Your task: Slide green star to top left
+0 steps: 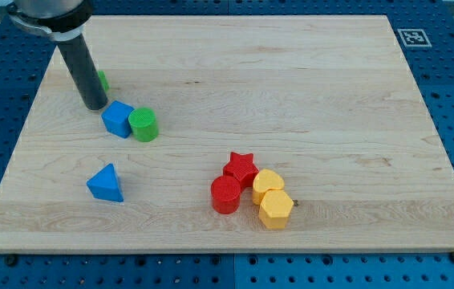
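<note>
Tip (95, 105) planted near counter (307, 80) top left; no hand fitted, so nothing grasped. Green star (102, 79) mostly hidden behind rod, apparently touching. Could slip sideways off rod, or blue block (118, 119) get clipped.

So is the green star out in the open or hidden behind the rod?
Mostly hidden: only a green sliver shows right of my tip, near the board's top left.

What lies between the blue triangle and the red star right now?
Nothing: in the camera view only bare wood separates the blue triangle from the red star. My tip is up near the view's top left, beside the green star.
</note>
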Controlling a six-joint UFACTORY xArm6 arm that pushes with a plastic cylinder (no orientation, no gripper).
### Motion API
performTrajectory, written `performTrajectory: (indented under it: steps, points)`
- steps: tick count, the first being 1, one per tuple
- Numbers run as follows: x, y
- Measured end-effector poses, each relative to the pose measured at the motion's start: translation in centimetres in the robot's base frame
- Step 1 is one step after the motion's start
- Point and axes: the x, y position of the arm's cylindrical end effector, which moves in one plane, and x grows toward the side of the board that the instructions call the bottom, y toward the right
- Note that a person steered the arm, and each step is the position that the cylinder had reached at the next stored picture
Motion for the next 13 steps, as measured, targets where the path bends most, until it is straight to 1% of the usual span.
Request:
performTrajectory:
  steps: [4, 9, 11, 12, 13]
  points:
    - [0.0, -1.4]
    - [-5.4, -3.0]
    - [-5.7, -3.0]
    - [-7.1, -3.0]
    - [-7.3, -2.9]
